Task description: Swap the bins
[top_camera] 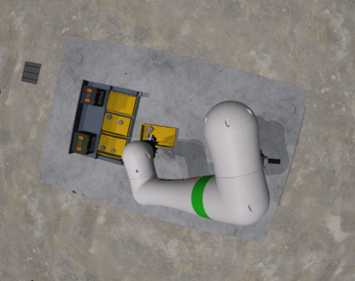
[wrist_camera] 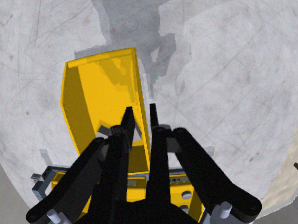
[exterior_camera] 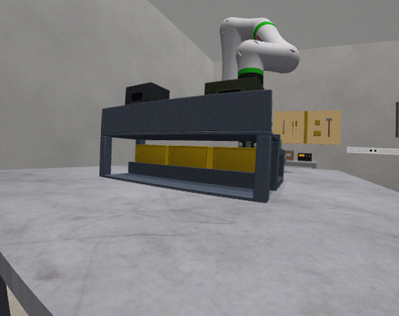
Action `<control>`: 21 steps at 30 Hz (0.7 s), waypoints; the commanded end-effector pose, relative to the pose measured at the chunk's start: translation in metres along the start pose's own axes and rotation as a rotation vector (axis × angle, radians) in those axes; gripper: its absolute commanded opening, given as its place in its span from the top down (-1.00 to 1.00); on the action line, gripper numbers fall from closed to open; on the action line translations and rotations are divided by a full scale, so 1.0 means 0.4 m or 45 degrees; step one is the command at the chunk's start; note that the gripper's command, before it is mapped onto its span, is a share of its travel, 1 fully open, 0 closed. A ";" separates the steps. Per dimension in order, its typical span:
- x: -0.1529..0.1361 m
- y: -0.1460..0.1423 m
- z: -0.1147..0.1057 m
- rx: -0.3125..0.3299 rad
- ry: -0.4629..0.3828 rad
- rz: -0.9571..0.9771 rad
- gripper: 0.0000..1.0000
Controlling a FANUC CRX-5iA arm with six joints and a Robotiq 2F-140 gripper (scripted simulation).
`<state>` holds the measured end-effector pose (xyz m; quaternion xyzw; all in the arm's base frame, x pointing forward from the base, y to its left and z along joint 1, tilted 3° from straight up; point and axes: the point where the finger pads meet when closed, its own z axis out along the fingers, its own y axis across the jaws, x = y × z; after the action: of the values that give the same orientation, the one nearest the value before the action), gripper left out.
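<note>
Currently the gripper (top_camera: 152,140) (wrist_camera: 142,114) is partly open over the yellow bin with parts (top_camera: 165,135) (wrist_camera: 102,90), its fingertips on either side of one long side wall, seemingly without pinching it, though the dark fingers obscure the lower contact. That bin sits upright on the table (top_camera: 193,81) (exterior_camera: 173,248) (wrist_camera: 225,65) in front of the shelf (top_camera: 92,117) (exterior_camera: 185,118), a grey part (top_camera: 150,128) (wrist_camera: 104,131) inside, while the empty bin (top_camera: 122,103) (exterior_camera: 151,155) occupies an end spot on the shelf, beside two bins holding parts.
</note>
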<state>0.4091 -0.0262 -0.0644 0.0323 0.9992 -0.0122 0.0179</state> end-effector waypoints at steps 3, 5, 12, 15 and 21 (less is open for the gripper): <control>-0.002 0.000 0.003 0.000 -0.002 0.000 0.53; -0.002 0.000 0.004 0.000 -0.002 0.000 0.53; -0.002 0.000 0.004 0.000 -0.002 0.000 0.53; -0.002 0.000 0.004 0.000 -0.002 0.000 0.53; -0.002 0.000 0.004 0.000 -0.002 0.000 0.80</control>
<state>0.4092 -0.0262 -0.0665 0.0323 0.9992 -0.0122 0.0179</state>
